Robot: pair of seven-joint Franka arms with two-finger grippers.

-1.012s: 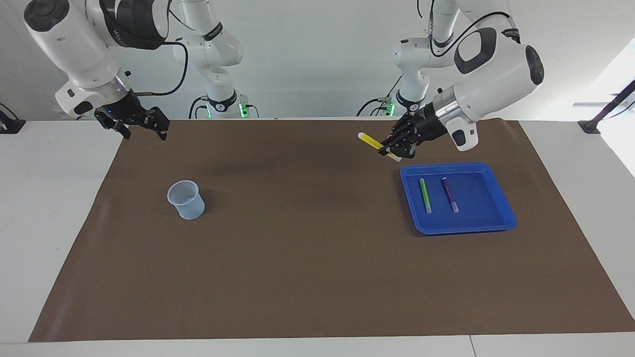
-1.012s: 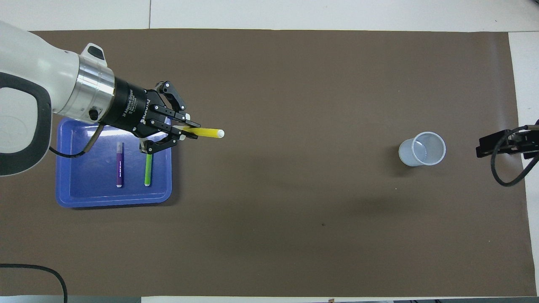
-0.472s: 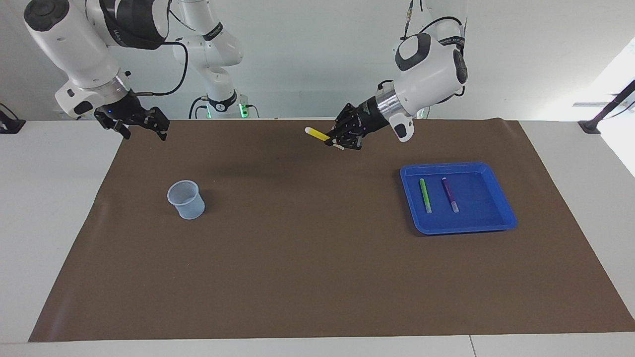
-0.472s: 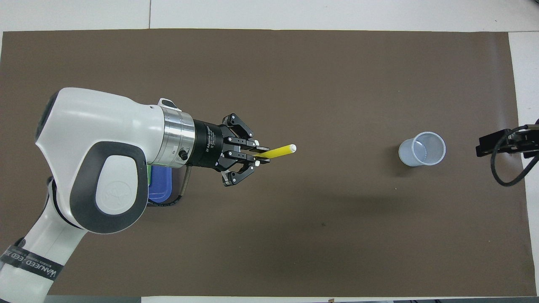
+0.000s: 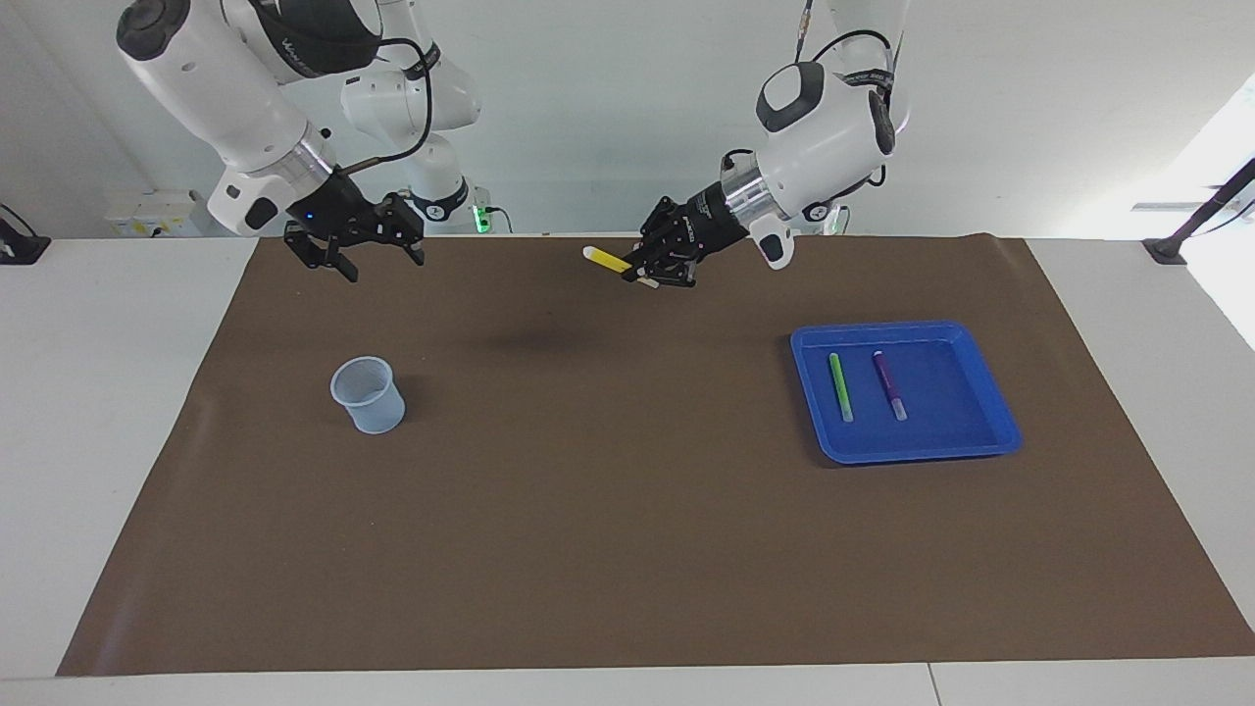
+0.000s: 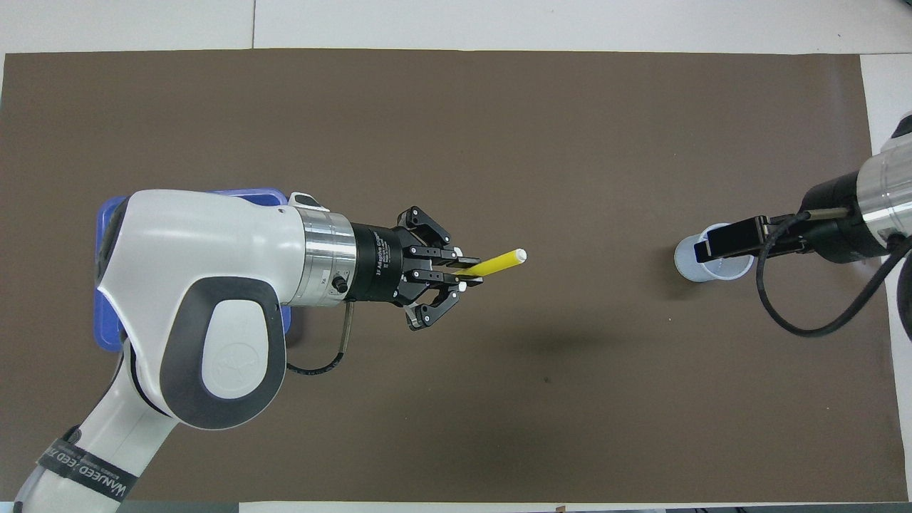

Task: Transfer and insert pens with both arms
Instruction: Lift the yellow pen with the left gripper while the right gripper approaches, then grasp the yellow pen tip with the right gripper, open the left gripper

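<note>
My left gripper (image 5: pixel 644 274) (image 6: pixel 464 275) is shut on the yellow pen (image 5: pixel 607 260) (image 6: pixel 498 262), held up over the middle of the brown mat with its pale tip pointing toward the right arm's end. The green pen (image 5: pixel 840 385) and the purple pen (image 5: pixel 889 384) lie side by side in the blue tray (image 5: pixel 907 448). In the overhead view my left arm hides both of them. My right gripper (image 5: pixel 373 253) (image 6: pixel 714 246) hangs open and empty, high above the clear cup (image 5: pixel 368 394) (image 6: pixel 721 271), part of which it covers from above.
The brown mat (image 5: pixel 627 510) covers most of the table. The tray (image 6: pixel 108 214) sits toward the left arm's end, the cup toward the right arm's end. The white bases of my two arms stand at the robots' edge.
My left arm has carried the yellow pen from beside the tray to over the mat's middle. My right arm has swung in from the table's end to above the cup.
</note>
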